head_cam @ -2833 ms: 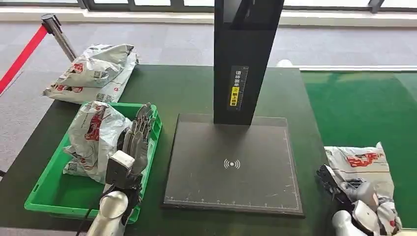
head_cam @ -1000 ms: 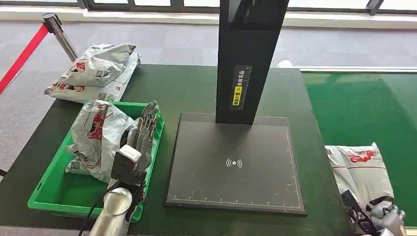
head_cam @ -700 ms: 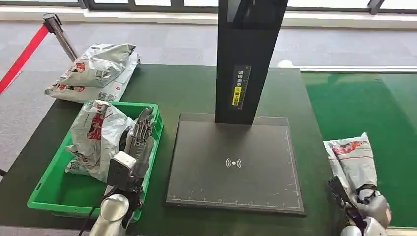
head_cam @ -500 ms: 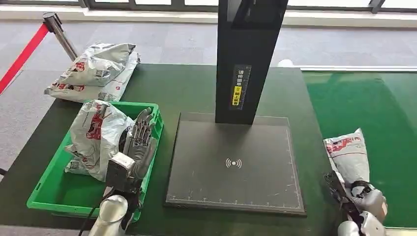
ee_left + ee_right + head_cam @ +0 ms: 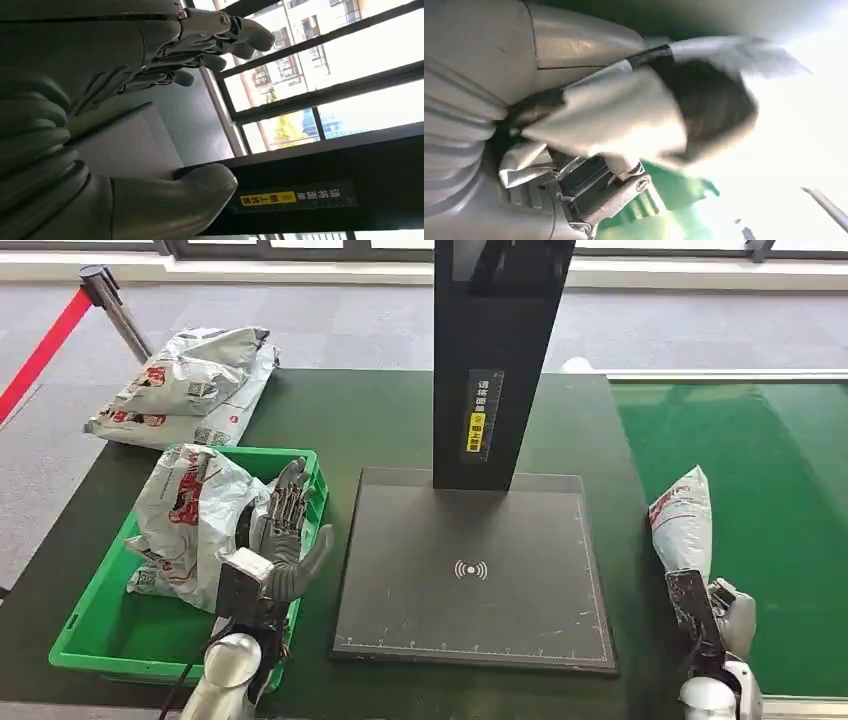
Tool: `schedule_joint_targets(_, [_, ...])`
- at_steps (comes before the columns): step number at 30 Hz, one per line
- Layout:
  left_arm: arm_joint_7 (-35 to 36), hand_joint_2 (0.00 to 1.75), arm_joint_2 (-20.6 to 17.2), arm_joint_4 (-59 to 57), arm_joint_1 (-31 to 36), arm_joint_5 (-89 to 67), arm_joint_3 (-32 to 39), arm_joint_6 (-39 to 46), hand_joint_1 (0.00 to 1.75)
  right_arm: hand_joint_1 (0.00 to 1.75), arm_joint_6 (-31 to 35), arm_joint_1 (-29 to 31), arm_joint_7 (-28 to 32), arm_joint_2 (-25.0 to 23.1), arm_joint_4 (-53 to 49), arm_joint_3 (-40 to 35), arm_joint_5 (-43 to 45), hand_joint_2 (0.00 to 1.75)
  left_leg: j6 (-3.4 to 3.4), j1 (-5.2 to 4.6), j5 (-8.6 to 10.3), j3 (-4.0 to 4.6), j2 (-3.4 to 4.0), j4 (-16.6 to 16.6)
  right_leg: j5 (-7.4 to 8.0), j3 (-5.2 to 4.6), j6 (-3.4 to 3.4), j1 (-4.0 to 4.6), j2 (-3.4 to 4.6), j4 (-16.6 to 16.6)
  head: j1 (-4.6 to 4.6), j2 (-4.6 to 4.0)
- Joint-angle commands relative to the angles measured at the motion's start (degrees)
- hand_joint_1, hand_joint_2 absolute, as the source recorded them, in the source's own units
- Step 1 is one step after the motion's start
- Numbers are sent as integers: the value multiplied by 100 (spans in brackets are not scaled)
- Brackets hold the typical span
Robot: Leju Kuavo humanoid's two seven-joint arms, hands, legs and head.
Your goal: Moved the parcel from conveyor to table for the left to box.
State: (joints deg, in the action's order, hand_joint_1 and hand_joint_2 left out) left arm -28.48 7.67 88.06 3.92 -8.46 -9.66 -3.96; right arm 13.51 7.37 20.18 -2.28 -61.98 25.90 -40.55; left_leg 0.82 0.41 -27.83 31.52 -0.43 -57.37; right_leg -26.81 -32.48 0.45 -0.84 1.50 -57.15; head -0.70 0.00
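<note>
The right hand (image 5: 722, 615) is clamped on the near end of the parcel (image 5: 682, 522), which stands tilted up at the right edge of the bench (image 5: 390, 425), just beside the green conveyor (image 5: 760, 490); I judge it is held on end so it can swing left over the bench. The dark scanner plate (image 5: 470, 575) with its black post (image 5: 495, 350) lies in the middle, probably where the parcel must land. The left hand (image 5: 285, 535) waits with fingers apart, holding nothing, over the green box (image 5: 95, 645), beside a bagged parcel (image 5: 190, 520) already inside. 2 more bags (image 5: 180, 385) lie at the far left.
</note>
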Motion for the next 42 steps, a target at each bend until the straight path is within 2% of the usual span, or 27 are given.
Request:
schedule_joint_targets(1, [-270, 175, 3, -411, 52, -8, 181, -38, 0, 175, -1638, -1135, 1597, -859, -3731, -1181, 2911, 175, 6, -5, -3, 8, 10, 3, -8, -20, -13, -3, -6, -15, 0, 0])
schedule_joint_targets(2, [-286, 175, 30, -471, 121, -12, 185, -66, 0, 175, -1997, -1250, 1741, -916, -4019, -1294, 3170, 175, 5, -7, 0, 12, -1, 5, -9, -23, -11, -5, -11, -15, 0, 0])
schedule_joint_targets(3, [-331, 175, 37, -556, 239, 11, 167, -126, 0, 175, -2621, -1311, 1982, -891, -4367, -1584, 3564, 175, 8, -4, -3, 8, -3, 6, -14, -20, -17, -2, -18, -19, -2, 0])
schedule_joint_targets(6, [-320, 175, 21, -705, 323, 50, 129, -220, 0, 175, -3366, -1329, 1982, -832, -4427, -2038, 3869, 175, 4, -4, 5, 9, -11, 10, -15, -21, -23, -3, -27, -18, -2, 0])
schedule_joint_targets(11, [-607, 175, -20, -256, -180, 68, 156, -169, 0, 175, -3328, -1352, 1982, -684, -4039, -2700, 3433, 175, 10, 1, 12, -5, -8, 22, -11, 1, -24, 5, -29, 0, 0, 0])
schedule_joint_targets(12, [-929, 175, -27, 52, -364, 270, 203, -258, 0, 175, -3163, -1251, 1982, -616, -3777, -2876, 3306, 175, 11, 0, 8, -5, -4, 18, -13, 1, -23, 2, -20, -6, 0, 0])
schedule_joint_targets(13, [-1076, 175, 31, 249, -472, 480, 284, -321, 0, 175, -3314, -1180, 1982, -614, -3499, -2904, 3534, 175, 10, 2, 7, -12, 18, 23, -7, 4, -23, 3, -6, 1, 0, 0])
schedule_joint_targets(16, [-1152, 175, 161, 549, -515, 1325, 431, -599, 0, 175, -3494, -858, 1981, -636, -2600, -2920, 3546, 175, 11, 10, 4, 23, 21, 21, -6, 19, -25, 3, 4, 3, 0, 0])
schedule_joint_targets(17, [-1152, 175, 125, 550, -441, 1512, 431, -589, 0, 175, -3410, -662, 1493, -650, -2132, -2878, 3494, 175, 10, 11, 6, 28, 23, 25, 0, 14, -26, 5, 3, 9, -2, 0])
schedule_joint_targets(18, [-1152, 175, 97, 533, -420, 1535, 419, -564, 0, 175, -3391, -574, 1505, -647, -1941, -2886, 3495, 175, 10, 14, 10, 27, 5, 21, 0, 6, -25, 9, -13, 10, 0, 0])
schedule_joint_targets(19, [-1152, 175, 74, 513, -407, 1545, 412, -536, 0, 175, -3356, -484, 1415, -621, -1658, -2910, 3455, 175, 10, 10, 12, -9, -1, 20, -6, 10, -23, 7, -16, 7, 0, 0])
schedule_joint_targets(20, [-1152, 175, 74, 523, -452, 1533, 412, -476, 0, 175, -3075, -404, 1068, -590, -1303, -2888, 3260, 175, 9, 11, 17, -9, -2, 23, -1, 11, -22, 8, -20, 12, 0, 0])
schedule_joint_targets(21, [-1136, 175, 74, 547, -500, 1507, 409, -431, 0, 175, -3079, -341, 806, -556, -970, -2866, 3334, 175, 8, 12, 14, -14, -8, 20, -3, 18, -19, 8, -21, 9, -2, 0])
schedule_joint_targets(22, [-1135, 175, 70, 565, -520, 1503, 404, -433, 0, 175, -3069, -311, 833, -527, -829, -2862, 3345, 175, 8, 12, 18, -15, -2, 25, 2, 19, -20, 9, -18, 15, 0, 0])
schedule_joint_targets(23, [-1133, 175, 70, 575, -543, 1477, 415, -429, 0, 175, -2859, -240, 550, -444, -449, -2846, 3205, 175, 8, 10, 17, -16, -16, 24, -1, 23, -19, 7, -27, 14, 0, 0])
schedule_joint_targets(25, [-1133, 175, 69, 569, -539, 1475, 425, -440, 0, 175, -2811, -199, 634, -395, -271, -2854, 3202, 175, 10, 10, 19, -17, -15, 25, -1, 24, -19, 7, -27, 15, -2, 0])
schedule_joint_targets(26, [-1069, 175, 82, 525, -519, 1444, 456, -334, 0, 38, -2528, -133, 302, -374, -28, -2802, 3051, 175, 8, 11, 25, -18, -10, 33, 5, 26, -20, 9, -29, 24, -2, 0])
schedule_joint_targets(27, [-1049, 175, 70, 459, -483, 1457, 455, -304, 0, 0, -2172, -118, 264, -335, 38, -2825, 2790, 175, 8, 7, 21, -13, -24, 24, -3, 22, -18, 4, -37, 13, 0, 0])
schedule_joint_targets(28, [-1049, 175, 70, 459, -483, 1457, 455, -304, 0, 0, -2172, -118, 264, -335, 38, -2825, 2790, 175, 10, 9, 19, -10, -33, 19, -5, 21, -18, 6, -42, 9, 0, 0])
schedule_joint_targets(29, [-1013, 175, 50, 343, -426, 1435, 440, -219, 0, 0, -1595, -144, 162, -346, -4, -2823, 2421, 175, 9, 5, 22, -10, -34, 24, -4, 21, -19, 2, -46, 10, -2, 0])
schedule_joint_targets(33, [-1071, 175, -3, 451, -584, 1297, 288, 79, 0, 0, -753, -450, -217, -411, -537, -2837, 1758, 175, 10, 3, 23, -7, -44, 24, -7, 19, -20, 0, -58, 8, -2, 0])
schedule_joint_targets(37, [-1078, 175, -29, 517, -649, 1296, 251, 108, 0, 0, -746, -479, -258, -422, -630, -2836, 1728, 175, 11, 1, 17, -2, -40, 18, -11, 10, -19, -1, -50, 0, -2, 0])
schedule_joint_targets(38, [-1055, 175, -45, 558, -664, 1311, 225, 157, 0, 0, -382, -437, -457, -425, -619, -2847, 1359, 175, 11, 5, 17, -5, -36, 19, -8, 14, -21, 4, -51, 6, -2, 0])
schedule_joint_targets(40, [-960, 175, -65, 567, -614, 1313, 145, 175, 0, 0, -428, -385, -830, -445, -598, -2847, 1141, 175, 12, 3, 17, 4, -46, 12, -11, 4, -18, 2, -53, -2, 0, 0])
schedule_joint_targets(41, [-884, 175, -76, 558, -562, 1293, 76, 159, 0, 0, -569, -404, -1124, -417, -627, -2933, 884, 0, 11, 2, 20, 1, -40, 16, -8, 5, -20, 1, -53, 0, -2, 0])
schedule_joint_targets(42, [-842, 175, -75, 545, -529, 1284, 42, 155, 0, 0, -702, -434, -1261, -392, -654, -3008, 740, 0, 10, 4, 22, 3, -41, 16, -6, 5, -21, 3, -57, 2, -2, 0])
